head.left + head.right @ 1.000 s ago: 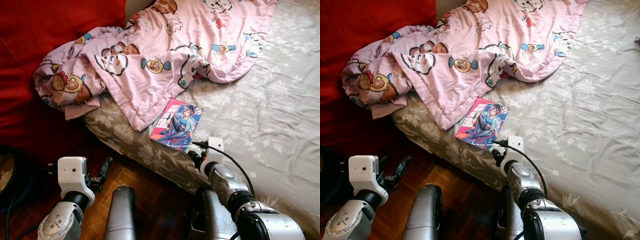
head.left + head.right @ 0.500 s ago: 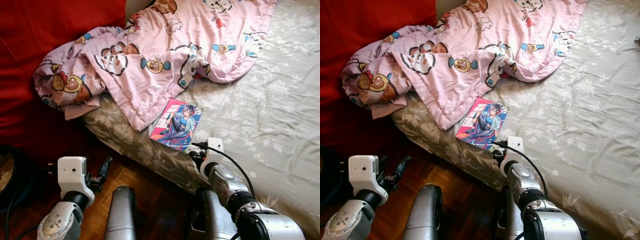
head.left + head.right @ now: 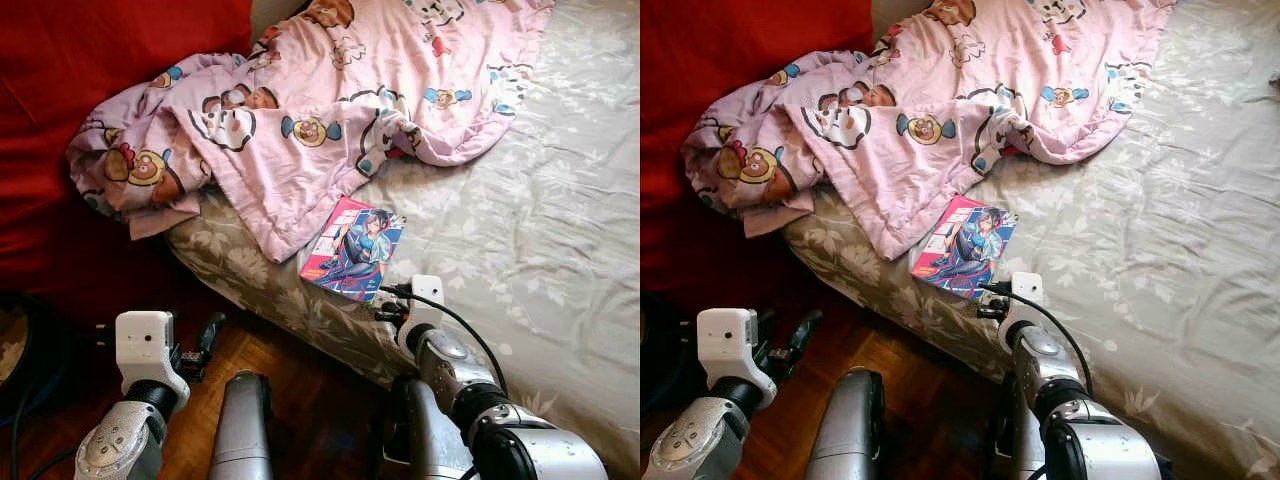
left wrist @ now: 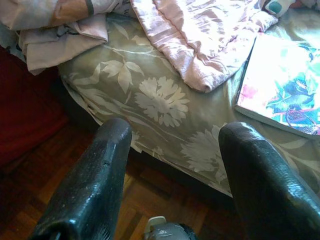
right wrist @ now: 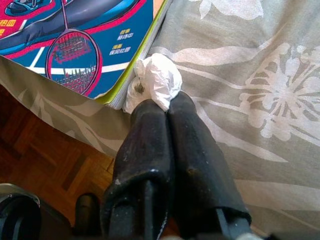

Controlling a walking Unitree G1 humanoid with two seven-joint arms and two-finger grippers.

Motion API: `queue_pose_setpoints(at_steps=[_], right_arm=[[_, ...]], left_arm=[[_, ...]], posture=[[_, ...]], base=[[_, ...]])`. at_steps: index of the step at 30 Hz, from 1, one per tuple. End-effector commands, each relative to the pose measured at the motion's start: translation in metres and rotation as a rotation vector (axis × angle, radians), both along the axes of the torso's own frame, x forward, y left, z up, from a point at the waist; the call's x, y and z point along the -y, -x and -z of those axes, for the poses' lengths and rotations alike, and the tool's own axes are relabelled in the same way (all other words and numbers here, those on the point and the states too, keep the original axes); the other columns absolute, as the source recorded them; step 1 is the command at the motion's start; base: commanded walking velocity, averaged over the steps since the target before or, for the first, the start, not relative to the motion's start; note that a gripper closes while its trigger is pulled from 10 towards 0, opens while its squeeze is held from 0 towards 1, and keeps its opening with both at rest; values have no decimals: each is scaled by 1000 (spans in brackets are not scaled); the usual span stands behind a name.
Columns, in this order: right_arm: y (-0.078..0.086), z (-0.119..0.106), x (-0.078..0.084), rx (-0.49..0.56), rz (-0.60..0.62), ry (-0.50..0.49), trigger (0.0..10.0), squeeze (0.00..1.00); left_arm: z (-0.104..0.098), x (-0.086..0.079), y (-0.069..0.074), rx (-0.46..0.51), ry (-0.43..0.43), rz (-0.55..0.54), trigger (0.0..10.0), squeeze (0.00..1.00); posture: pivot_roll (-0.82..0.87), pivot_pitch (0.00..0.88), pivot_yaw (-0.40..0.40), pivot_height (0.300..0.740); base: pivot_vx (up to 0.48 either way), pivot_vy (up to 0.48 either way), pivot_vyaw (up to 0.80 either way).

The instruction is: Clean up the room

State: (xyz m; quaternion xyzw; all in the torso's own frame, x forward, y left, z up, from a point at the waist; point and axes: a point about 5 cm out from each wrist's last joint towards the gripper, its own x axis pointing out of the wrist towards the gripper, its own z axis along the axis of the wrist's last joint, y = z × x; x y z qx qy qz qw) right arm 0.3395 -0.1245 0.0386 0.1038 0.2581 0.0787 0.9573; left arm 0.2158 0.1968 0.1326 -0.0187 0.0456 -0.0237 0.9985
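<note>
A manga book [image 3: 355, 248] with a blue and pink cover lies near the edge of the bed [image 3: 540, 200], just below a rumpled pink cartoon blanket [image 3: 320, 110]. My right gripper [image 3: 386, 310] rests on the sheet at the book's near corner. In the right wrist view its fingers [image 5: 150, 135] are pressed together, shut on a crumpled white tissue [image 5: 155, 80] that touches the book [image 5: 75, 40]. My left gripper [image 3: 205, 340] hangs open low over the wooden floor, beside the bed's edge. Its fingers [image 4: 95, 175] stand wide apart with nothing between them.
A red cloth [image 3: 60, 120] drapes the left side beside the bed. Dark parquet floor [image 3: 290, 370] runs along the bed's near edge. A dark round object and cables [image 3: 15, 340] sit at the far left. The floral sheet stretches off to the right.
My right gripper has edged slightly toward the book's corner. The left arm has stayed where it was.
</note>
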Motion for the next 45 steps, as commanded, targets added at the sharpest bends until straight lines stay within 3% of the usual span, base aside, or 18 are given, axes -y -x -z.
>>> queue_pose_setpoints(at_steps=[1, 14, 19, 23, 24, 25, 26, 27, 34, 39, 45], right_arm=[[6, 7, -2, -23, -1, 0, 0, 0], [1, -5, 4, 117, 75, -46, 0, 0], [7, -6, 14, 201, 98, -54, 0, 0], [21, -8, 25, 269, 132, -57, 0, 0], [31, -9, 28, 289, 143, -53, 2824, 0], [31, -9, 28, 289, 143, -53, 2824, 0], [36, -9, 31, 290, 152, -43, 7843, 0], [40, -8, 32, 290, 156, -40, 10000, 0], [52, 0, 39, 251, 176, -53, 10000, 0], [52, 10, 34, 192, 134, -13, 10000, 0], [70, 48, 37, 40, 99, 71, 10000, 0]], left_arm=[[3, -2, 2, -19, -22, -3, 10000, 0], [6, -5, -19, 19, -18, -35, 10000, 0], [9, -4, -28, 38, -6, -47, 10000, 0], [15, -3, -32, 39, 2, -54, 10000, 0], [18, -4, -32, 37, 9, -63, 10000, 0], [18, -4, -32, 37, 9, -63, 10000, 0], [20, -5, -32, 34, 14, -71, 10000, 0], [21, -5, -32, 34, 15, -74, 10000, 0], [31, -6, -32, 27, 25, -94, 10000, 0], [42, -12, -32, 4, 34, -130, 10000, 0], [72, -18, -28, -85, 39, -156, 10000, 0]], posture=[[222, 301, 43, 590], [182, 207, 11, 590], [151, 167, -3, 590], [119, 139, -18, 590], [111, 132, -23, 590], [111, 132, -23, 590], [101, 128, -29, 590], [99, 126, -31, 590], [93, 109, -43, 590], [96, 95, -50, 630], [99, 74, -51, 668]], base=[[0, 0, 0], [0, 0, 0], [0, 0, 0], [0, 0, 0], [0, 0, 0], [0, 0, 0], [0, 0, 0], [0, 0, 0], [0, 0, 0], [0, 0, 0], [0, 0, 0]])
